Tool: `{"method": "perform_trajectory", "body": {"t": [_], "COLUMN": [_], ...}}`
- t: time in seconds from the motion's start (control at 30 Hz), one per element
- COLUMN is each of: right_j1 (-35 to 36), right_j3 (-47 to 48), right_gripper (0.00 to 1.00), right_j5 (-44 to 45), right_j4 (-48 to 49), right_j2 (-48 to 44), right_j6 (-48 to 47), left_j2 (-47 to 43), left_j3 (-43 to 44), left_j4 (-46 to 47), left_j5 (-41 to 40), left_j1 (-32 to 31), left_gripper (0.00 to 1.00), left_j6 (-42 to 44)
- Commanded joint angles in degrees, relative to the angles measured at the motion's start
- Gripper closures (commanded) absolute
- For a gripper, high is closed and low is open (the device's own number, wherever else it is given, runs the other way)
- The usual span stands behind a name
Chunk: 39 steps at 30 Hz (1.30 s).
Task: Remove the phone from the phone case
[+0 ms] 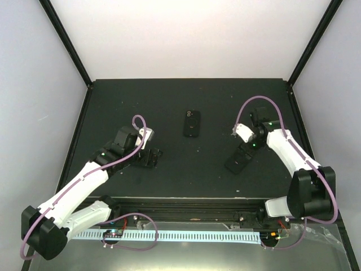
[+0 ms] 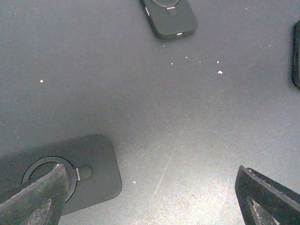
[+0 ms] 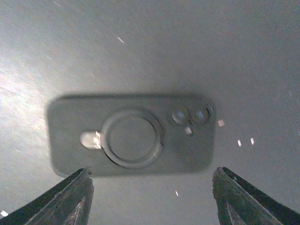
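The right gripper (image 3: 153,176) has its fingers (image 3: 65,199) apart, with nothing between them. The phone (image 3: 133,136), in its case, lies flat just past the fingertips with its back up. It is set crosswise to them, so it spans the whole gap. Its ring sits ahead of the middle of the gap, and its lenses lie toward the finger on the right of that view. The view is blurred, so I cannot tell whether the tips touch the phone's near edge.

The left gripper (image 2: 151,168) is spread wide and holds nothing. A second case (image 2: 93,161) with a ring lies flat at its left finger (image 2: 33,201), which hides part of the ring. Bare table (image 2: 187,131) shows between the two fingers. A third case (image 2: 169,16) lies well ahead of them.
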Motion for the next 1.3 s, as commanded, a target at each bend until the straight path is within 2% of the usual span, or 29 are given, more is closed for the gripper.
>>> {"method": "perform_trajectory", "body": {"t": [0.0, 0.2, 0.37, 0.73, 1.1, 1.27], "right_j1": [-5.67, -8.08, -8.08, -8.08, -8.05, -5.79], "right_j3": [-1.58, -4.47, -4.88, -5.14, -0.71, 1.53], "right_gripper": [0.29, 0.21, 0.19, 0.23, 0.27, 0.31], "right_j5": [3.6, 6.41, 8.35, 9.87, 5.41, 2.59], "right_j4": [-3.08, -2.82, -1.97, 0.79, 1.37, 1.23], "right_j2": [0.55, 2.58, 5.53, 11.13, 16.53, 18.89], "right_j6": [-3.53, -5.66, -5.7, -5.73, -3.89, -2.22], "left_j2": [-0.59, 1.61, 1.61, 1.2, 1.58, 1.74], "left_j3": [1.27, 1.97, 1.93, 1.79, 1.79, 1.87], "left_j4": [-0.93, -1.99, -2.18, -2.04, -2.0, -1.99], "left_j5": [1.15, 1.31, 0.7, 1.06, 1.06, 0.73], "left_j1": [-0.53, -0.57, -0.51, -0.62, -0.64, -0.59], "left_gripper": [0.01, 0.01, 0.01, 0.01, 0.01, 0.01], "left_j6": [-0.06, -0.04, -0.24, -0.21, -0.16, -0.14]}}
